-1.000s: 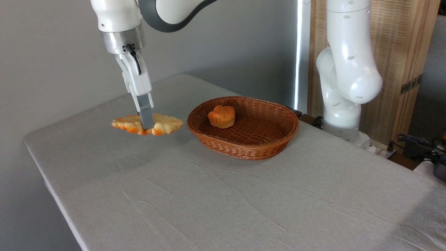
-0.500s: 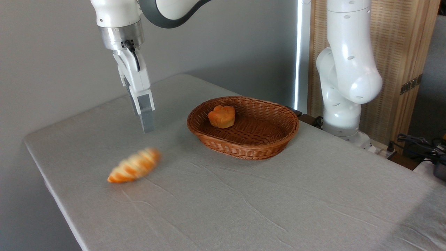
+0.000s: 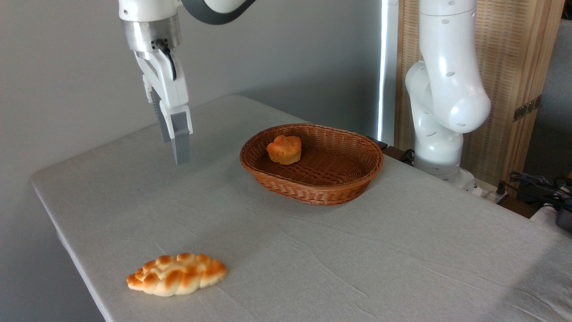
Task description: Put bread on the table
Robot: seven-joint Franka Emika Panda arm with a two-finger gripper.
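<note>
Bread (image 3: 177,274) flat on table (image 3: 357,259) nr front-left edge, hand (image 3: 178,154) above, empty, finger gap can't tell

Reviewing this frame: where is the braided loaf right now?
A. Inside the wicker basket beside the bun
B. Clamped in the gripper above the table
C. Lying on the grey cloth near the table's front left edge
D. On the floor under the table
C. The braided loaf lies flat on the table near its front left edge, apart from the wicker basket, while the gripper hangs empty above.
</note>
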